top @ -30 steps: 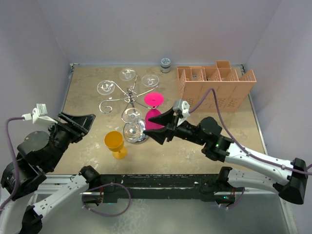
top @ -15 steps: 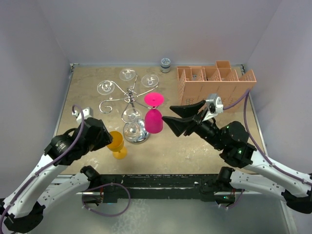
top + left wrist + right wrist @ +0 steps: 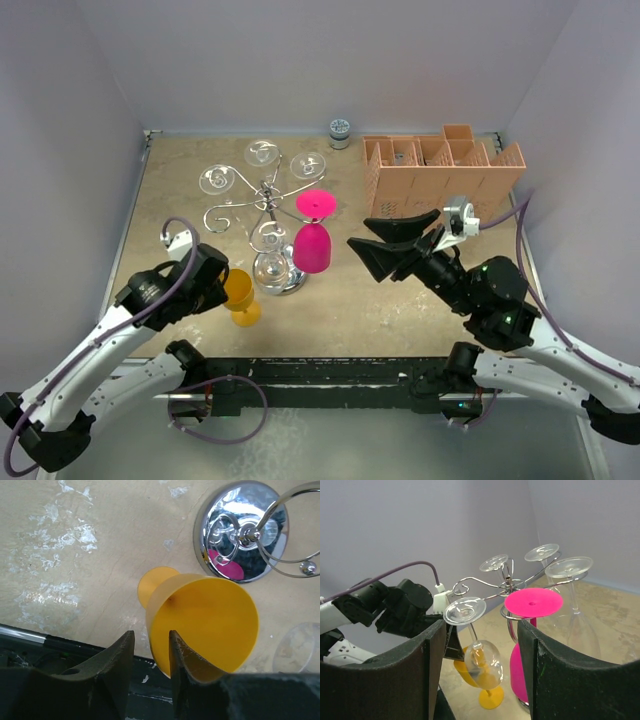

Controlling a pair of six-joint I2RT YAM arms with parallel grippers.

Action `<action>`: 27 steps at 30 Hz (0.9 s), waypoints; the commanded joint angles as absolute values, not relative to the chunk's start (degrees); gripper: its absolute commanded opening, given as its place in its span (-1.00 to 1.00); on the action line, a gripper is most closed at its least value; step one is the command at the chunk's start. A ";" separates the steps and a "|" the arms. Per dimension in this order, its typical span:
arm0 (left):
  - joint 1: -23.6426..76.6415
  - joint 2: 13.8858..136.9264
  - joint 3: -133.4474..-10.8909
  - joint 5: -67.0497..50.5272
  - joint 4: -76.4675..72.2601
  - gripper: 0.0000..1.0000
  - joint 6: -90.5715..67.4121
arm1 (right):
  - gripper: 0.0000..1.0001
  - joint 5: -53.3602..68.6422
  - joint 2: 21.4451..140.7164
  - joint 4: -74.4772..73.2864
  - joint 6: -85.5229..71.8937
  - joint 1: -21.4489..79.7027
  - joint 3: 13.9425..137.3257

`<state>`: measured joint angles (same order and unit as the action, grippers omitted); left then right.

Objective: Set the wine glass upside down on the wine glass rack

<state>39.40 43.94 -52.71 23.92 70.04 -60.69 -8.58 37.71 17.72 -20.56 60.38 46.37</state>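
To hang next: the yellow wine glass (image 3: pixel 238 292), upright on its foot on the table (image 3: pixel 175 165), mouth upward, just beside the round mirrored base of the wine glass rack (image 3: pixel 268 197), on its near-left side. Long axis vertical, so to be turned over fully before going onto a scroll arm.

Clearly nearer to the left gripper (image 3: pixel 149 640): set at the rim, one finger outside the bowl wall, the other over the open mouth, only a narrow gap between. Cannot tell whether pinching the wall or just short of touching it.

Right gripper (image 3: pixel 358 233) spread wide and holding nothing, well apart on the far side of the rack, pointing toward the pink glass (image 3: pixel 313 247), hung upside down there already.

Probably a rim grasp in hand; some risk of slipping on such a thin, smooth wall.
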 commanded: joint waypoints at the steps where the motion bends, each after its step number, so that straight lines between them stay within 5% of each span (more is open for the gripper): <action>1: 39.36 44.45 -50.75 25.53 67.40 -0.43 -62.12 | 0.22 -10.63 36.52 18.81 -21.35 60.51 46.31; 8: 39.37 45.87 -51.15 28.75 67.97 -1.00 -61.84 | 0.22 -11.83 36.13 19.19 -22.08 60.55 47.12; 27: 39.36 48.59 -78.55 59.75 84.42 -1.00 -61.96 | 0.22 -17.06 42.97 23.82 -26.11 60.56 50.39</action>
<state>39.40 48.14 -72.27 48.73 81.84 -62.00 -14.52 43.31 21.10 -24.14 60.38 47.03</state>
